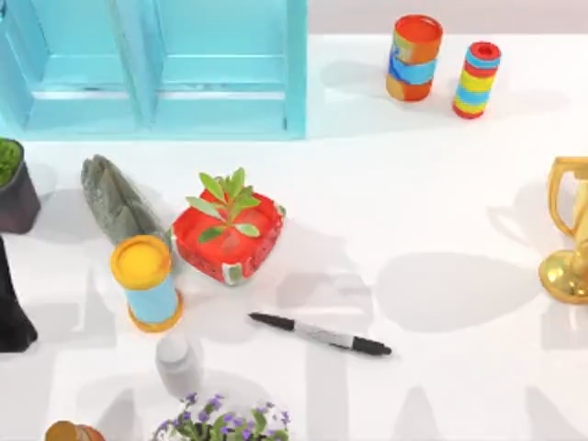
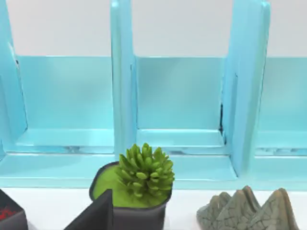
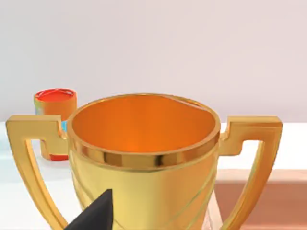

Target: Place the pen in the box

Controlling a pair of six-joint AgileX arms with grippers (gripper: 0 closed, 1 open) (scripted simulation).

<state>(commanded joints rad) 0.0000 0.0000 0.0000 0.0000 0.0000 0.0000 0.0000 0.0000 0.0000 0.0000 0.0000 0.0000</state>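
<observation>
The pen (image 1: pixel 320 334) lies flat on the white table in the front middle, slim and black with a grey middle band, running left to right just in front of the red planter (image 1: pixel 228 236). The box (image 1: pixel 156 64) is a light blue open unit with upright dividers at the back left; the left wrist view faces its compartments (image 2: pixel 177 96). My left gripper (image 1: pixel 13 303) hangs dark at the table's left edge, far from the pen. A dark tip of my right gripper (image 3: pixel 93 214) sits close before a gold trophy (image 3: pixel 144 158).
Left of the pen stand a yellow-topped blue cylinder (image 1: pixel 145 281), a grey rock (image 1: pixel 115 197) and a white bottle (image 1: pixel 177 364). A succulent in a dark pot (image 2: pixel 144 172) is at far left. Flowers (image 1: pixel 220 423) line the front edge, and two striped cans (image 1: pixel 413 57) stand at the back right.
</observation>
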